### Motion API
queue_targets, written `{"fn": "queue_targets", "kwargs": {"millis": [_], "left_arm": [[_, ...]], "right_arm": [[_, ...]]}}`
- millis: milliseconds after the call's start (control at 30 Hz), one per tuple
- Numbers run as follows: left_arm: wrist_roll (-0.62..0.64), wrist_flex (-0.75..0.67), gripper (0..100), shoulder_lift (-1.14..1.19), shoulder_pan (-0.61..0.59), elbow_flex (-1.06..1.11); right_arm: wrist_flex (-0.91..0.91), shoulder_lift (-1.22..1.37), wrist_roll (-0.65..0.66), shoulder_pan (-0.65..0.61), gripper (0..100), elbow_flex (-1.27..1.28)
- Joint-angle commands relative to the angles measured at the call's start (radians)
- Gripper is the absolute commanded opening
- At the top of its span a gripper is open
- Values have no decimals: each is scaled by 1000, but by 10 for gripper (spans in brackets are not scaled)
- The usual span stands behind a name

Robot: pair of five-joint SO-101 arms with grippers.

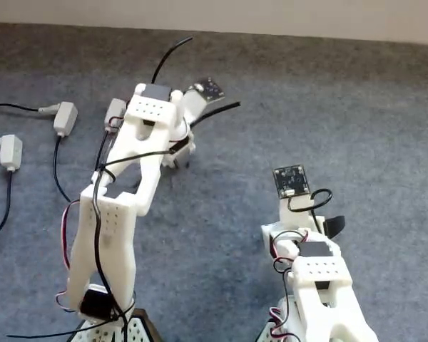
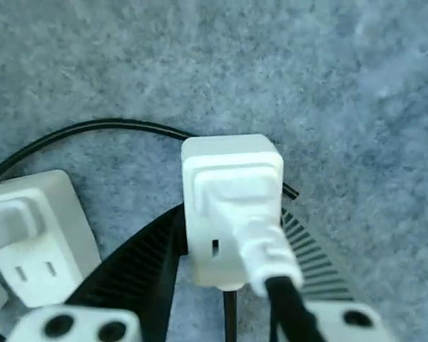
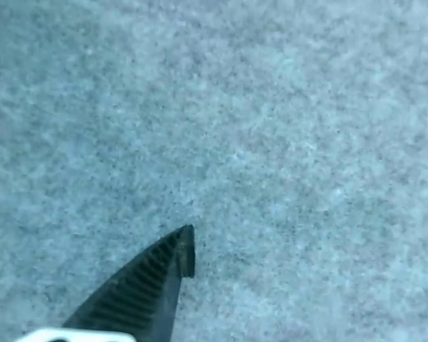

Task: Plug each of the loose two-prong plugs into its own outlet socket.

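Observation:
A white outlet socket [image 2: 214, 253] with a white two-prong plug [image 2: 235, 189] pushed into its face sits between the black ribbed fingers [image 2: 146, 274] of my left gripper [image 2: 232, 246], which is shut on the socket's sides. The plug's cord turns black and runs back toward the camera. In the high view the left gripper [image 1: 180, 152] is low over the carpet at mid-left. My right gripper [image 1: 322, 222] hovers over bare carpet at the lower right; one black finger [image 3: 160, 281] shows with nothing against it, and the jaws stand open.
A second white socket [image 2: 39, 239] lies on the carpet right beside the held one. Two more white sockets [image 1: 65, 117] [image 1: 11, 151] [image 1: 115, 112] with black cords lie at the left of the grey carpet [image 1: 357, 121]. A black cable [image 1: 170, 51] arcs above the left wrist.

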Motion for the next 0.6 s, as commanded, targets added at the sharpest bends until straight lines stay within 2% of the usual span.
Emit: {"fn": "queue_targets", "kwargs": {"millis": [0,67,133,367,567], "left_arm": [[41,17,254,-21,7,-47],[55,37,325,-56,-1,-47],[54,63,357,-102,-2,-47],[52,132,358,-208,-4,-48],[52,195,358,-337,-68,-156]], "right_arm": [[-18,-27,11,5,539,-4],[-18,-27,11,5,539,-4],[-18,-27,11,5,539,-4],[-18,-27,11,5,539,-4],[-18,-27,11,5,539,-4]]}}
